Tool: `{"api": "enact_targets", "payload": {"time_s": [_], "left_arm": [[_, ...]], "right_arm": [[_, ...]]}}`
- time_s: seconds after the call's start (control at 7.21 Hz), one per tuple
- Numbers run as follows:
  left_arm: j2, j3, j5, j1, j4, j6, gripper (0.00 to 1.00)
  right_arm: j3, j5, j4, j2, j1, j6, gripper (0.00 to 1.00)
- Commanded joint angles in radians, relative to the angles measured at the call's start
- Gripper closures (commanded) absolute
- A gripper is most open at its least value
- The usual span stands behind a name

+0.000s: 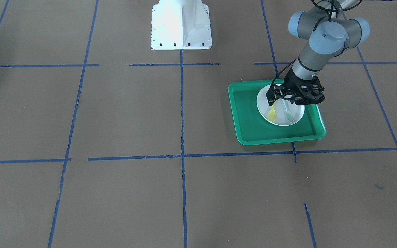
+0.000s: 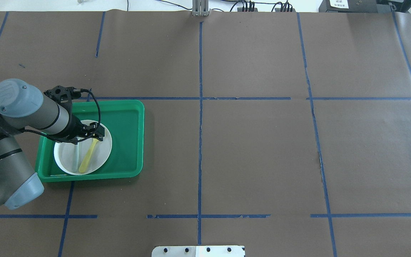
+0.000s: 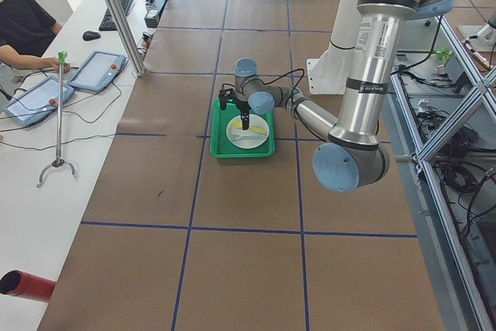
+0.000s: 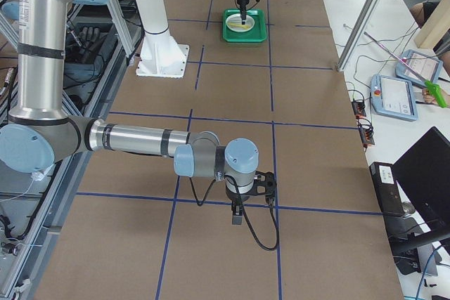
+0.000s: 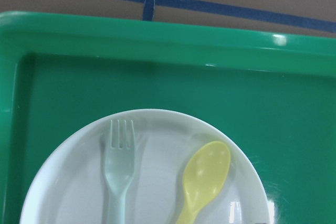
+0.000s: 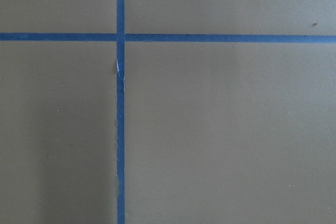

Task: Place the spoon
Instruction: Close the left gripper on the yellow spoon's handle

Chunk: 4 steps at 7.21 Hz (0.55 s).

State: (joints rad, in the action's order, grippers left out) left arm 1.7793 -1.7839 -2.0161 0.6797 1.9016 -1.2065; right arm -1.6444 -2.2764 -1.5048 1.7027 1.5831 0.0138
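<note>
The yellow spoon [image 1: 272, 113] lies flat on the white plate [image 1: 297, 116], its bowl toward the table's front edge; it also shows in the overhead view [image 2: 87, 157] and the left wrist view [image 5: 205, 177]. The plate [image 2: 62, 157] sits in a green tray [image 2: 127, 135]. My left gripper [image 1: 281, 100] hangs low over the plate at the spoon's handle end [image 2: 91, 136]; its jaws look open and stand either side of the handle. My right gripper [image 4: 238, 216] points down at bare table far from the tray; it is open.
A pale grey-green fork [image 5: 119, 166] lies on the plate beside the spoon, at an angle to it. The tray's raised rim [image 5: 157, 30] surrounds the plate. The white robot base [image 1: 181, 26] stands at the middle of the table's back edge. Brown paper with blue tape lines covers the table.
</note>
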Motion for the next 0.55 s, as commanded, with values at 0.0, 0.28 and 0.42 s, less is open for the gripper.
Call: {"api": "enact_targets", "payload": {"time_s": [0.0, 0.28, 0.42], "left_arm": [[0.008, 0.018, 0.017, -0.020, 0.005, 0.005, 0.19], [0.008, 0.020, 0.017, -0.022, 0.005, 0.010, 0.26], [0.008, 0.020, 0.017, -0.022, 0.007, 0.010, 0.27]], "right_arm": [[0.000, 0.000, 0.000, 0.000, 0.000, 0.000, 0.00], [0.000, 0.000, 0.000, 0.000, 0.000, 0.000, 0.00], [0.000, 0.000, 0.000, 0.000, 0.000, 0.000, 0.00]]}}
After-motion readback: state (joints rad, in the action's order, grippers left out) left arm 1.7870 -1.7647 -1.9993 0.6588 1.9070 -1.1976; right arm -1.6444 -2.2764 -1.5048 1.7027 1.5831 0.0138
